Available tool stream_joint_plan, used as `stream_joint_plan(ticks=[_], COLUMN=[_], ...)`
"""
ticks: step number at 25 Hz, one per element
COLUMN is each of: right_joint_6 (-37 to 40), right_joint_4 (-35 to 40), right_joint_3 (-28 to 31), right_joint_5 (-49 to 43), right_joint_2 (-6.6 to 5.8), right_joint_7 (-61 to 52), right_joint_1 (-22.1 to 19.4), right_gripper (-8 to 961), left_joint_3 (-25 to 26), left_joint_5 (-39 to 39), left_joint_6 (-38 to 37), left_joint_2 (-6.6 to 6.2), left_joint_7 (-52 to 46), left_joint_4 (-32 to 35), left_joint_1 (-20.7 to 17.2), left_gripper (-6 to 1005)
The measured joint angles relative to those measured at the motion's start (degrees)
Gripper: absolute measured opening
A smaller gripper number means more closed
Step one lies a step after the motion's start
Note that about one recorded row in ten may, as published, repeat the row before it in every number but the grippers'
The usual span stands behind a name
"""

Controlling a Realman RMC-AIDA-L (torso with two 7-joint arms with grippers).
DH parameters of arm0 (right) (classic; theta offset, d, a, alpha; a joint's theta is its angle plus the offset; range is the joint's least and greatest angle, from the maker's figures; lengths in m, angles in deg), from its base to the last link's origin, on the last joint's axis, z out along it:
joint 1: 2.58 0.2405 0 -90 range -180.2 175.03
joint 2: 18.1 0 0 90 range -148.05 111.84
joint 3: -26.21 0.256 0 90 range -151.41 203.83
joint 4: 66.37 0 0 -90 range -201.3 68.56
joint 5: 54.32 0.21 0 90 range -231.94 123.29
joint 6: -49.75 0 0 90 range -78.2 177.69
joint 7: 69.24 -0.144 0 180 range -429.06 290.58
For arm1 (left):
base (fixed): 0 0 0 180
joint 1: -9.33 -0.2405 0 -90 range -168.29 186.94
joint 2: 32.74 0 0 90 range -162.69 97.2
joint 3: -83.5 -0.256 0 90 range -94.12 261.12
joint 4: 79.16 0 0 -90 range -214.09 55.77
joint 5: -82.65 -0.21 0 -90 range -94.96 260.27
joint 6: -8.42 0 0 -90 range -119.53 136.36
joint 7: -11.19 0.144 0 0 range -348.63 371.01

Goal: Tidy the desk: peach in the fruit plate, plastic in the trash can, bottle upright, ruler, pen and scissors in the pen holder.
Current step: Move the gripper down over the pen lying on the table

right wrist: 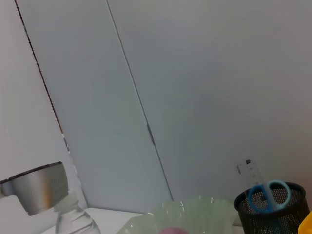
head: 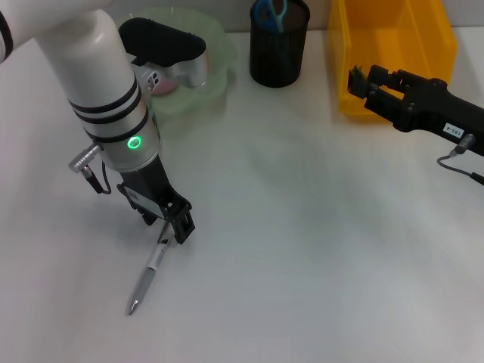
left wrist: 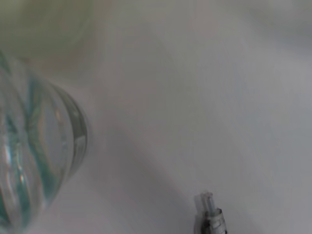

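A silver pen [head: 147, 274] lies slanted on the white table; its end also shows in the left wrist view [left wrist: 210, 220]. My left gripper [head: 173, 225] is open, low over the pen's upper end. The peach [head: 162, 85] lies in the green fruit plate [head: 215, 72]. The black mesh pen holder [head: 278, 47] holds blue scissors [head: 270, 13] and, in the right wrist view, a clear ruler [right wrist: 248, 170]. The clear bottle [right wrist: 58, 214] stands upright with a white cap; it also shows in the left wrist view [left wrist: 34, 161]. My right gripper [head: 355, 82] hovers by the yellow trash can [head: 393, 53]. Some plastic shows.
My left arm [head: 106, 98] hides most of the bottle and part of the plate in the head view. The plate, pen holder and yellow can stand in a row along the table's far edge. Bare white table [head: 302, 249] spreads in front and to the right of the pen.
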Motion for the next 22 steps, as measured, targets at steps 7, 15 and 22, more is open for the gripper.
stream_joint_plan(ticks=[7, 15, 22], right_joint_6=[0.00, -0.06, -0.80], right_joint_4=[0.00, 0.00, -0.09], right_joint_3=[0.19, 0.25, -0.08], right_joint_5=[0.00, 0.00, 0.00], right_joint_2=[0.00, 0.00, 0.00], right_joint_7=[0.00, 0.00, 0.00], right_joint_1=[0.12, 0.41, 0.70], right_gripper=[468, 468, 467], left_joint_3=[0.00, 0.00, 0.00], left_joint_5=[0.00, 0.00, 0.00], left_joint_6=[0.54, 0.89, 1.04], left_joint_2=[0.00, 0.00, 0.00], left_joint_7=[0.00, 0.05, 0.08], left_joint_4=[-0.04, -1.20, -1.41], left_joint_1=[-0.34, -0.37, -0.22], left_gripper=[605, 578, 554])
